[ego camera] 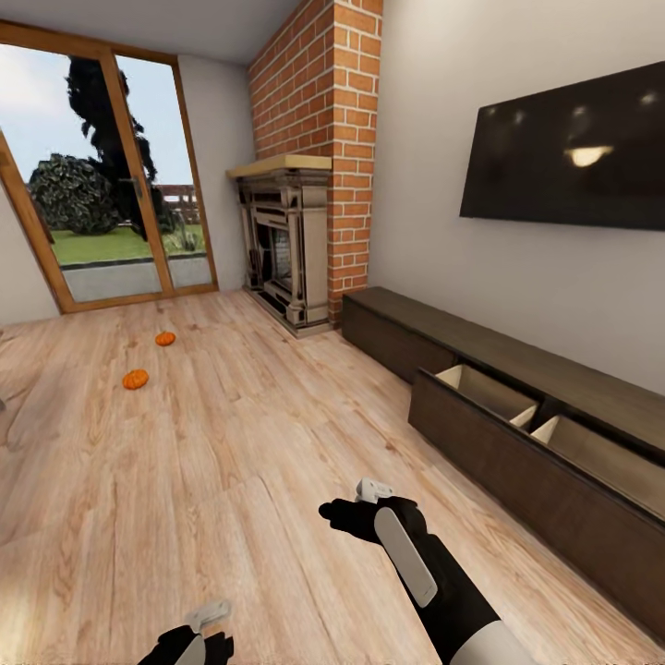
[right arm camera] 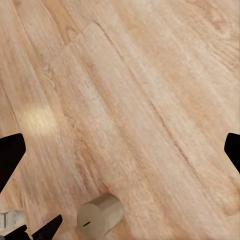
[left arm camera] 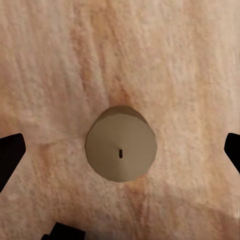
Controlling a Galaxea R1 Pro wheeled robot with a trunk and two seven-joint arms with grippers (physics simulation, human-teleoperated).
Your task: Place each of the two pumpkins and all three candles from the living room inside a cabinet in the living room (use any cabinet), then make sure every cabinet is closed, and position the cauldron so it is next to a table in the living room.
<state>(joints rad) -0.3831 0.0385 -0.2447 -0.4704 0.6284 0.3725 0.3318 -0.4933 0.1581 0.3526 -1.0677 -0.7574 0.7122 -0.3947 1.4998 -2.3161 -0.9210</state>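
Note:
Two orange pumpkins (ego camera: pixel 165 339) (ego camera: pixel 135 379) lie on the wooden floor towards the glass door, far from both arms. The dark-brown cabinet (ego camera: pixel 397 337) runs along the right wall, and its near drawer (ego camera: pixel 517 416) stands open, showing pale compartments. A tan candle (left arm camera: pixel 121 150) stands on the floor straight below my left gripper (ego camera: pixel 199 645), which is open, its fingers (left arm camera: pixel 10 155) spread wide on either side and clear of it. The same candle (right arm camera: pixel 100 216) shows in the right wrist view. My right gripper (ego camera: pixel 340 513) hangs open and empty over bare floor. Cauldron and table are out of view.
A stone fireplace (ego camera: pixel 286 249) under a brick chimney (ego camera: pixel 323 111) stands at the far wall beside the cabinet's end. A dark TV (ego camera: pixel 563 152) hangs above the cabinet. The glass door (ego camera: pixel 102 175) is at the far left. Open floor (ego camera: pixel 231 434) lies between me and the pumpkins.

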